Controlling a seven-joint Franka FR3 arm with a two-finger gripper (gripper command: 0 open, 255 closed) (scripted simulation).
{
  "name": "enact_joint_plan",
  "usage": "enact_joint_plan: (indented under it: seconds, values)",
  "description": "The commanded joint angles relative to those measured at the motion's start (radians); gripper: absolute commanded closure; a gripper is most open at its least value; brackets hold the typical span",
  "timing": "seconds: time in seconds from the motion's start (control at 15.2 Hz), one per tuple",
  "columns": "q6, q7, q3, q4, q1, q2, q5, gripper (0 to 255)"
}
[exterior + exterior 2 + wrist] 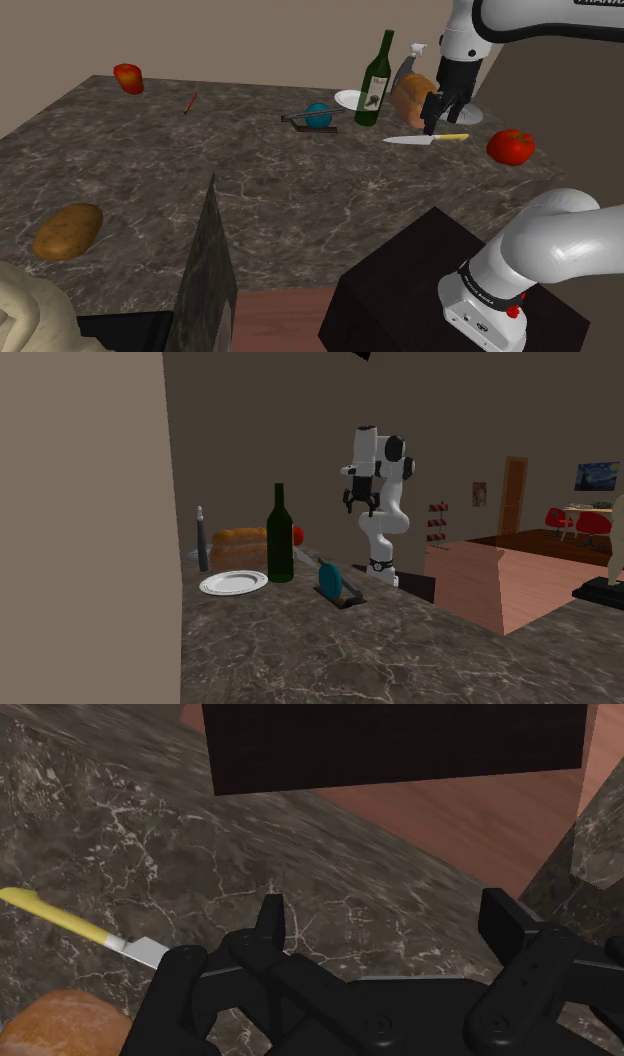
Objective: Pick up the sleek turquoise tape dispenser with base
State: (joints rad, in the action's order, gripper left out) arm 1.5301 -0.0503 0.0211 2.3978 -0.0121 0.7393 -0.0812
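dispenser (318, 116): on bench (300, 205), beside bottle (374, 80), well apart from tool
tool (432, 128): wide, empty, above knife (420, 139)
step: reach; clear bottle, descend straddling dispenser's flat sides

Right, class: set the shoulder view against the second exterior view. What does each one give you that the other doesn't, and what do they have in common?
Shoulder view, not the second exterior: a potato near the counter's front and a red pencil farther back.
Second exterior, not the shoulder: a brown door, a framed painting and red chairs in the room beyond.
Both: the turquoise tape dispenser, the green bottle, the white plate, the bread loaf and the open pincer raised above the counter.
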Motion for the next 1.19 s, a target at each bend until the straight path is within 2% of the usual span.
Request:
enact_joint_plan:
  seconds: [0.0,0.59,1.12]
  values:
    - [0.000,0.000,0.000,0.000,0.000,0.000,0.000,0]
    - [0.156,0.288,-0.079,-0.205,0.051,-0.353,-0.054,0]
    - [0.217,0.528,-0.097,-0.461,0.088,-0.664,-0.049,0]
